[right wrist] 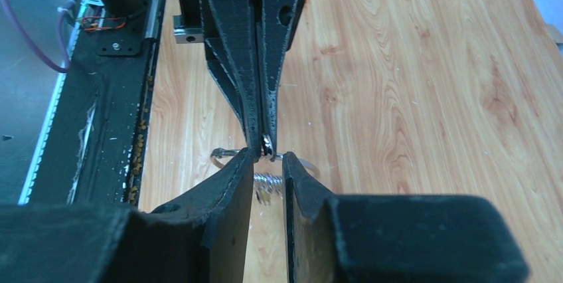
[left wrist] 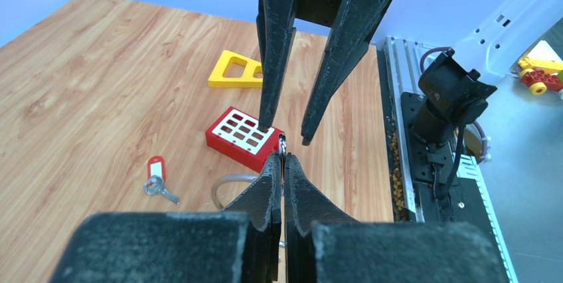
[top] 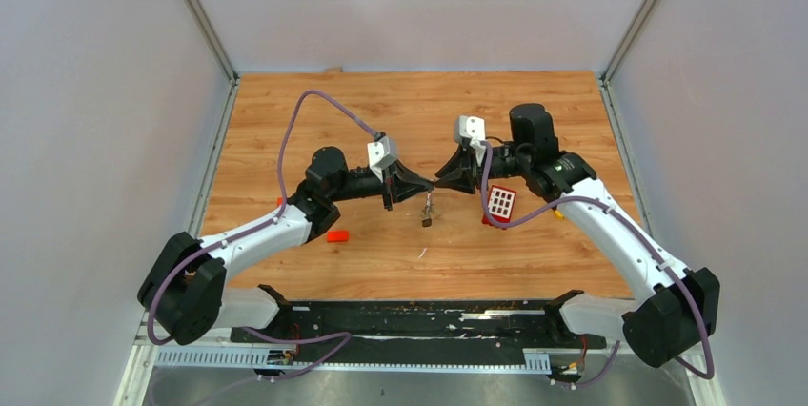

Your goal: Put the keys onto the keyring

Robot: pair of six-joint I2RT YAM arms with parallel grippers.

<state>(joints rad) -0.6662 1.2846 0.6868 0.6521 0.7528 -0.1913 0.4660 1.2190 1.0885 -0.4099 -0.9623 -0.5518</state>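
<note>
Wood desk point(top: 381, 111) below — my left fingers point(left wrist: 269, 190) are pinching the keyring point(right wrist: 267, 145), right fingers point(right wrist: 229, 190) are hanging apart just opposite.

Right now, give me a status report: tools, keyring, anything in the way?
Left tool shut on keyring. Right tool open, tips astride it. Keys dangle below. Red-tagged key loose on table; nothing blocking.

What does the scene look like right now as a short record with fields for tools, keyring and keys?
left tool: shut, pinching the keyring above the table
right tool: jaws apart, tips close to the left tool's tips
hanging keys: small bunch dangling below the ring
loose key: red-tagged, lying on the table
nearby: red grid block, yellow piece
</note>
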